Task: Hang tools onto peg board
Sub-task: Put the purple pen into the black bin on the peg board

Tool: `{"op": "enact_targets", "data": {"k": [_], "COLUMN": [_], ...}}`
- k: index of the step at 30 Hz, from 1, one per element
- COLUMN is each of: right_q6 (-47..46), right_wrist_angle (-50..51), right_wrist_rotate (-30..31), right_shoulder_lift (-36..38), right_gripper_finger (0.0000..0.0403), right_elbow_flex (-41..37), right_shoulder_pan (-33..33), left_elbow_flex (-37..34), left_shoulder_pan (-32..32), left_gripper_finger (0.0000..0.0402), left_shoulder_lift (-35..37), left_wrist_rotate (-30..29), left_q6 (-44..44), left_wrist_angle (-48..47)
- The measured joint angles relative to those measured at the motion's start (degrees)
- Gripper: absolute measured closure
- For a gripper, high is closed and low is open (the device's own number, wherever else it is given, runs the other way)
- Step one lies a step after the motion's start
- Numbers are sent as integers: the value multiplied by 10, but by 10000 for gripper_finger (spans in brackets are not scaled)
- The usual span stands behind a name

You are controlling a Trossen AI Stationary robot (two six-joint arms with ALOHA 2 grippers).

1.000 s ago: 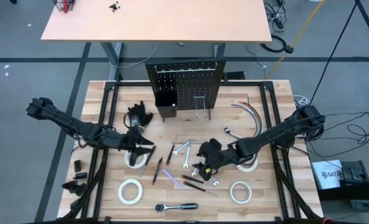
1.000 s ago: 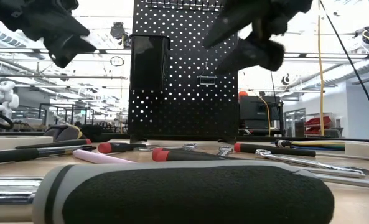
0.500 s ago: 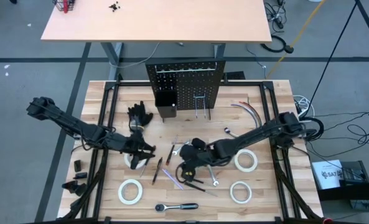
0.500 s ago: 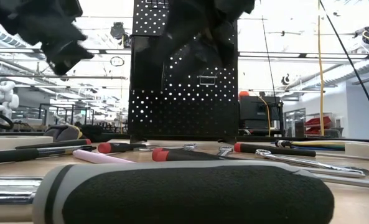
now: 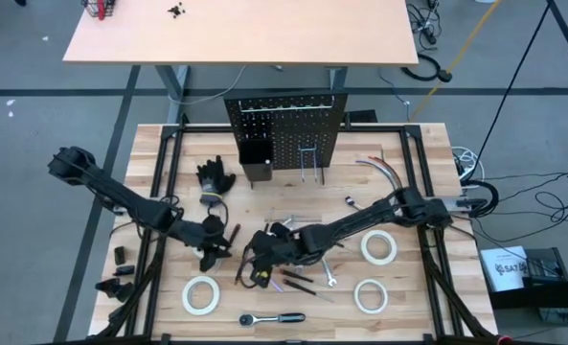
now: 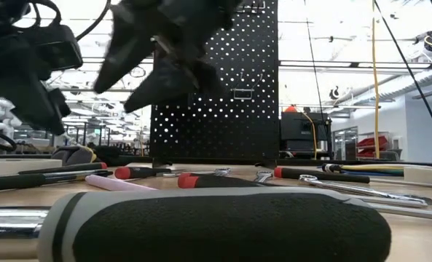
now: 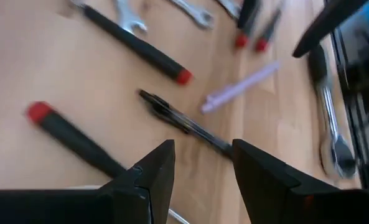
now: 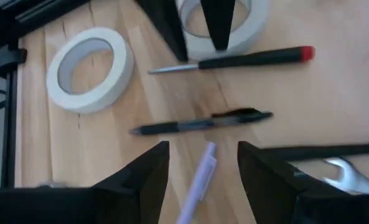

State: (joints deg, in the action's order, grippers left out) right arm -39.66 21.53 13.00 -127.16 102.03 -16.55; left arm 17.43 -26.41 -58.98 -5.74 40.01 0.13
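Observation:
The peg board (image 5: 285, 134) stands upright at the table's far middle, with a black bin (image 5: 255, 153) and wire hooks. The tools lie flat on the table in front of it: wrenches (image 5: 293, 222), screwdrivers (image 8: 234, 60), a black pen (image 8: 196, 122), a purple pen (image 8: 200, 171), a ratchet (image 5: 272, 318) and white tape rolls (image 5: 199, 295) (image 5: 377, 247) (image 5: 370, 295). My left gripper (image 5: 221, 254) hovers open over a further tape roll (image 8: 252, 25), left of the tool pile. My right gripper (image 5: 255, 271) hangs open just above the purple pen, touching nothing.
Black gloves (image 5: 214, 177) lie left of the peg board and curved cables (image 5: 384, 172) to its right. The two grippers are close together over the tool pile. The ratchet's handle (image 6: 216, 233) fills the foreground of the low view.
My right gripper has swept toward the table's left edge, across the tool pile, and now hangs over the pens next to my left gripper. My left gripper has sunk and tipped further down, shifting slightly toward the near edge. No tool has moved.

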Motion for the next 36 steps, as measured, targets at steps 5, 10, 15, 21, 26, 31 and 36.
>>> {"op": "enact_targets", "data": {"k": [5, 10, 15, 21, 26, 31, 36], "right_q6": [-30, -62, -92, -100, -103, -96, -102], "right_wrist_angle": [115, 143, 138, 144, 154, 136, 132], "right_wrist_rotate": [55, 62, 59, 52, 48, 51, 70], "right_shoulder_lift": [-50, -79, -86, -86, -93, -112, -136], "right_gripper_finger": [242, 257, 258, 259, 259, 259, 259], "right_elbow_flex": [79, 123, 125, 125, 125, 125, 126], "right_shoulder_pan": [-8, -16, -24, -36, -50, -57, -58], "left_elbow_flex": [0, 0, 0, 0, 0, 0, 0], "left_shoulder_pan": [-22, -34, -37, -36, -36, -36, -36], "left_gripper_finger": [240, 240, 240, 240, 240, 240, 240], "left_shoulder_lift": [-41, -89, -134, -174, -195, -213, -221], "left_wrist_rotate": [1, 11, 23, 30, 32, 34, 39], "left_q6": [-20, -30, -29, -44, -46, -45, -44], "left_wrist_angle": [10, 60, 98, 153, 186, 204, 210]}}
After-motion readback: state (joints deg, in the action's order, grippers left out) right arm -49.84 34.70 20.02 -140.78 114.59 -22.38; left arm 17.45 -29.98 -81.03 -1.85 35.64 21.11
